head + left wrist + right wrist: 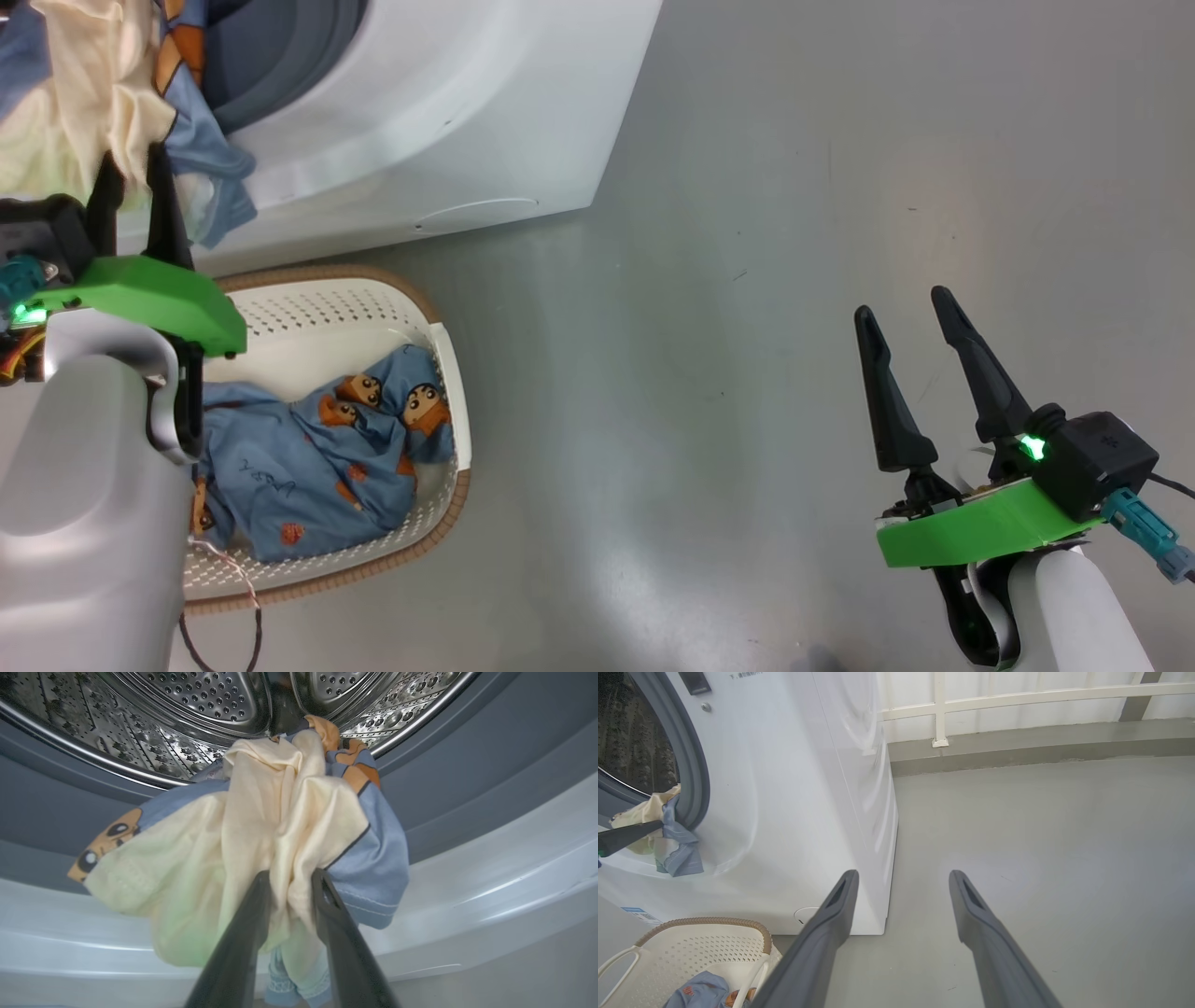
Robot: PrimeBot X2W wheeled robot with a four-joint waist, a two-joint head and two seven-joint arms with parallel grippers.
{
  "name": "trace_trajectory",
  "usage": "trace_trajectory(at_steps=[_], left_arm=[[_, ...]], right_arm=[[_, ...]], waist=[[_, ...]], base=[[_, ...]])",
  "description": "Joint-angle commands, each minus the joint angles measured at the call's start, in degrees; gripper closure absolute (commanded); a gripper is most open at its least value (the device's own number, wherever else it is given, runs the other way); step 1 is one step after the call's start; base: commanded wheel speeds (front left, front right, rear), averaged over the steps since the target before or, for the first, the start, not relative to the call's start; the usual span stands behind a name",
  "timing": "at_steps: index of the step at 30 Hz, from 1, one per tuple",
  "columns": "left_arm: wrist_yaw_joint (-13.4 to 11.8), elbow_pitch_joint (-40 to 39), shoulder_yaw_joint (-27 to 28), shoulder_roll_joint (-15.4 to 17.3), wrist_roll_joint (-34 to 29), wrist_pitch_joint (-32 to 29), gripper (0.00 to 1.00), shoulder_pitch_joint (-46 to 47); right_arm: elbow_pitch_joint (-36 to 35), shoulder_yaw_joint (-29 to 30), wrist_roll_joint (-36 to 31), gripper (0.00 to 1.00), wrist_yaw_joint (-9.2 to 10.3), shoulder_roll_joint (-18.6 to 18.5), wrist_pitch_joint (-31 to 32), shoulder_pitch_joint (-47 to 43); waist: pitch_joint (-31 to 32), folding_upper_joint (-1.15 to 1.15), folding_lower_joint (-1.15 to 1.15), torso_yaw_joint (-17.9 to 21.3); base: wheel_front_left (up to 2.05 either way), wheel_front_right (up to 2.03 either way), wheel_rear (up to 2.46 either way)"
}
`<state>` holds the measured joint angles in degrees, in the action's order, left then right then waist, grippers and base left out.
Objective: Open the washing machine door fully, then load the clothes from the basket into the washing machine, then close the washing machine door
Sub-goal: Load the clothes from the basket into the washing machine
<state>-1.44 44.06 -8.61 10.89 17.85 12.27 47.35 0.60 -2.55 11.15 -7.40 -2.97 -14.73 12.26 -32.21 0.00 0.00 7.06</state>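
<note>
Right claw (901,303) spread, idle over floor (700,373), lower right. Basket (448,373), lower left, holds more clothes (317,467). Left claw (290,876) pinches garment (261,826) draped over gasket (467,765), centre frame. Should lift clear, push deep into drum (205,700) before release, lest hem hang out.

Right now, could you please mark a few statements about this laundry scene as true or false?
1. The cream-white perforated plastic basket holds blue bear-print cloth. True.
2. The right pincer grips a garment. False: it stands open above the grey floor, holding nothing.
3. A cream and blue garment hangs over the grey rubber gasket at the mouth of the white front-loading washing machine. True.
4. The left pincer is down inside the basket. False: it is at the drum mouth, with the garment bunched between its fingers.
</note>
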Motion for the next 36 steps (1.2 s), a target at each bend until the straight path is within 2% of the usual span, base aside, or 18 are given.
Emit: trace_trajectory(at_steps=[1,2,3,4,6,22,36], left_arm=[[-0.5,-0.7,1.5,2.7,0.5,0.5,0.58,1.1],[-0.6,-0.7,1.5,2.7,0.6,0.5,0.62,1.3],[-0.6,-0.6,1.5,2.7,0.7,0.5,0.78,1.4],[-0.6,-0.4,1.5,2.7,0.7,0.6,0.89,1.6],[-0.7,-0.2,1.4,2.7,0.8,0.7,1.0,1.9],[-1.9,3.0,0.6,4.4,0.5,-0.1,1.0,9.0],[-2.6,11.8,2.0,8.7,1.2,-0.5,1.0,22.4]], right_arm=[[-1.2,-1.0,0.1,0.0,-0.09,0.1,-0.3,0.0],[-1.2,-1.0,0.0,0.0,-0.09,0.1,-0.3,0.0],[-1.2,-1.0,0.0,0.0,-0.09,0.1,-0.3,0.0],[-1.2,-1.0,0.0,0.0,-0.09,0.1,-0.3,-0.1],[-1.1,-1.0,0.0,0.0,-0.09,0.1,-0.3,-0.1],[-0.7,-2.2,1.1,0.0,-0.09,0.1,-0.3,-0.6],[-0.5,-5.6,3.6,0.0,-0.09,0.1,-0.3,-1.0]], waist=[[0.0,0.0,0.0,-0.1],[0.0,0.0,0.0,-0.1],[0.0,0.0,0.0,-0.1],[0.1,0.0,0.0,-0.1],[0.1,0.0,0.0,0.0],[0.7,0.0,0.0,1.6],[-2.2,0.0,0.0,8.0]], base=[[0.0,0.0,0.0],[0.0,0.0,0.0],[0.0,0.0,0.0],[0.0,0.0,0.0],[0.0,0.0,0.0],[0.0,0.0,0.0],[0.0,0.0,0.0]])
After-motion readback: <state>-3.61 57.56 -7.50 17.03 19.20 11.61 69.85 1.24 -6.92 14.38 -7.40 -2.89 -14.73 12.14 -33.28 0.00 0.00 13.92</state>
